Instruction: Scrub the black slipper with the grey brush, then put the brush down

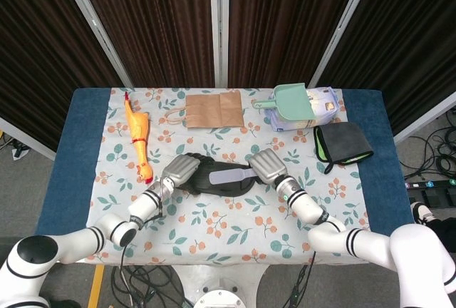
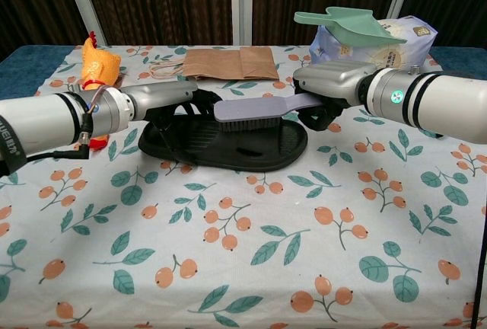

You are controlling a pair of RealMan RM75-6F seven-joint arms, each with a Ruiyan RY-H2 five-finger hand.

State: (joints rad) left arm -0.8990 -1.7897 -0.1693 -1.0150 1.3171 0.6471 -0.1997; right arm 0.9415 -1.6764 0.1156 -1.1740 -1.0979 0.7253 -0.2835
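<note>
At the centre of the frame the black slipper [image 2: 228, 140] lies flat on the table [image 2: 251, 268], on its leaf-and-berry printed cloth. The left hand [image 2: 163, 98] grips the slipper's strap end from the left side, fingers curled over it. The right hand [image 2: 329, 85] comes in from the right and holds the handle of the grey brush [image 2: 255, 110], which lies lengthwise over the slipper with its bristles down over the strap. In the head view the brush [image 1: 229, 176] shows as a pale grey bar across the dark slipper [image 1: 217, 180], between the two hands [image 1: 182, 169] [image 1: 267, 165]. Toward the upper left lies a rubber chicken [image 1: 137, 137]; at the top centre, a brown paper bag [image 1: 214, 109]. At the upper right a green scoop [image 1: 288, 100] rests on a pale bag [image 1: 317, 107], with a dark folded cloth [image 1: 342, 144] just below it.
</note>
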